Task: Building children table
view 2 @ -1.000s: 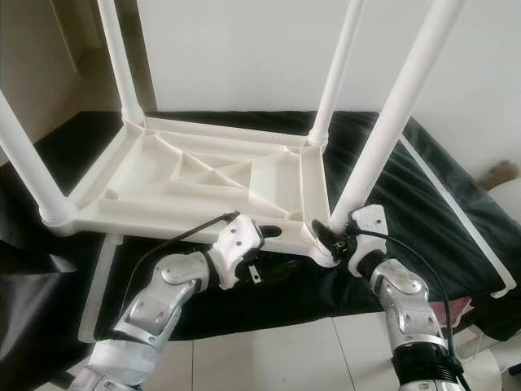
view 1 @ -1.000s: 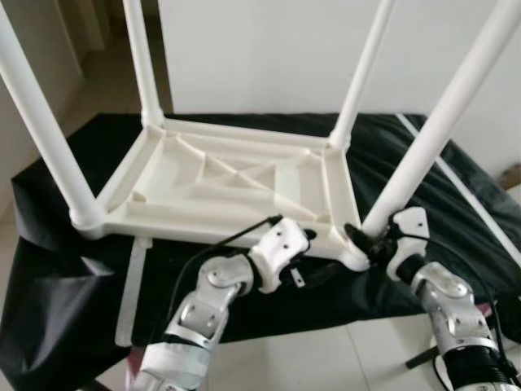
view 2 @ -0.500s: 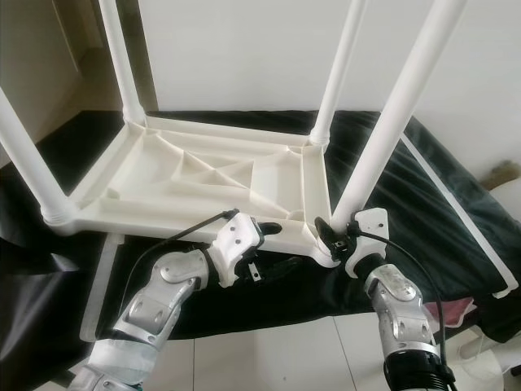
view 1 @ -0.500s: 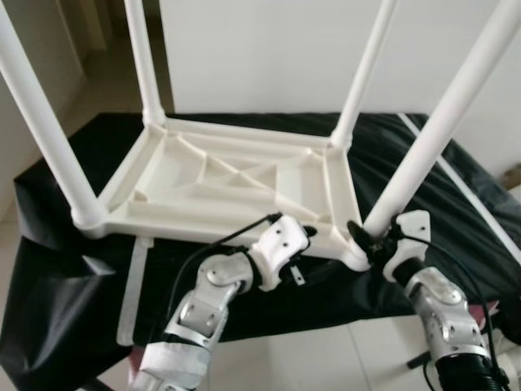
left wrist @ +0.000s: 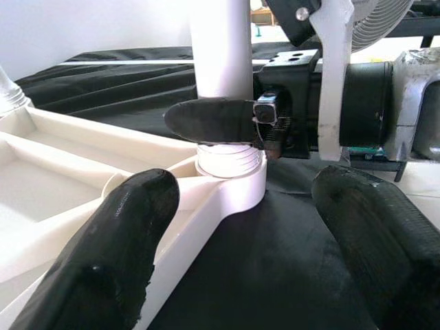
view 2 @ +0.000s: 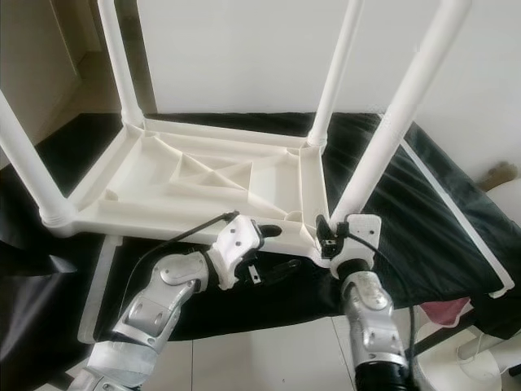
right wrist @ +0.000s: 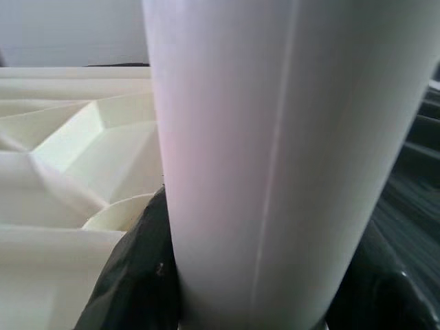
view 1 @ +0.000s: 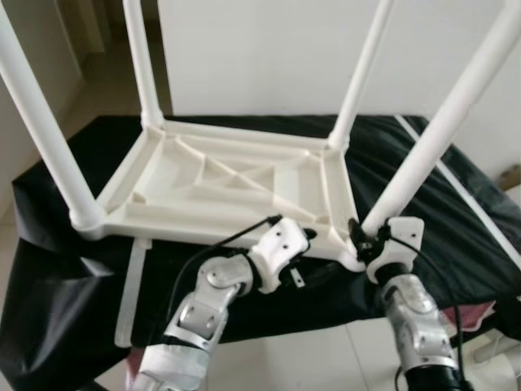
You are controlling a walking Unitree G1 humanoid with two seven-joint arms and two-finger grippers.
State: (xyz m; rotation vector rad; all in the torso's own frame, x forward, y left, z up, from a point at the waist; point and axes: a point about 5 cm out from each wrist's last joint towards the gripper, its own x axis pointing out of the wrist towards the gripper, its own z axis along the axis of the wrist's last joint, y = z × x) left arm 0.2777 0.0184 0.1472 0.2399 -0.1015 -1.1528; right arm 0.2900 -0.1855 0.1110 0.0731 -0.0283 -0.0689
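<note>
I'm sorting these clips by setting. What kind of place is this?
Probably a room in a home: pale tiled floor, plain white wall, and a black sheet spread out under an upside-down white plastic children's table being assembled.

The upturned tabletop (view 1: 228, 183) and its leg (view 1: 440, 138) look like smooth, faintly glossy white plastic. Beneath lies a crinkled, shiny black sheet (view 1: 49, 269). The left gripper's fingers (left wrist: 117, 254) are matt, finely textured black.

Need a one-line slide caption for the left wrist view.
Right gripper clamps the base of the near-right table leg above its threaded socket, while the open left gripper waits beside the upturned tabletop.
</note>
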